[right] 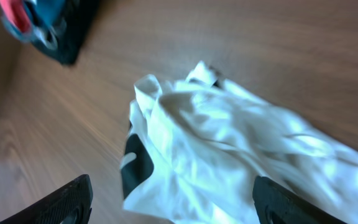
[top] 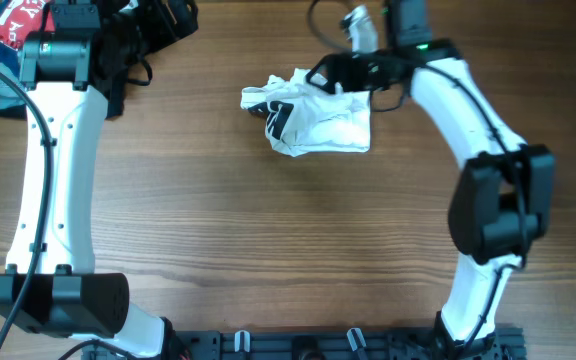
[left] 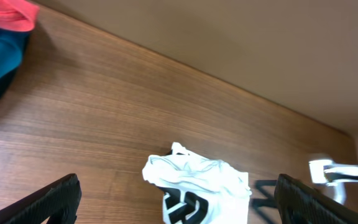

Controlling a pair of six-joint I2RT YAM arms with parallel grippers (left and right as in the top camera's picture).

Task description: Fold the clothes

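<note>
The clothes are one white thin garment (top: 313,115) with a black bar print (top: 278,120), lying crumpled on the wooden table at the far centre. It also shows in the left wrist view (left: 197,180) and fills the right wrist view (right: 229,143). My right gripper (top: 333,75) hovers over the garment's far right edge; its jaws (right: 171,186) are open wide with cloth between and below them, not pinched. My left gripper (left: 178,186) is open and empty, well to the left of the garment and facing it from a distance.
A pile of other clothes, red, blue and black (top: 8,30), lies at the far left corner under the left arm, with dark cloth (top: 158,25) beside it. It also shows in the left wrist view (left: 5,25). A white part of my right gripper shows behind the garment.
</note>
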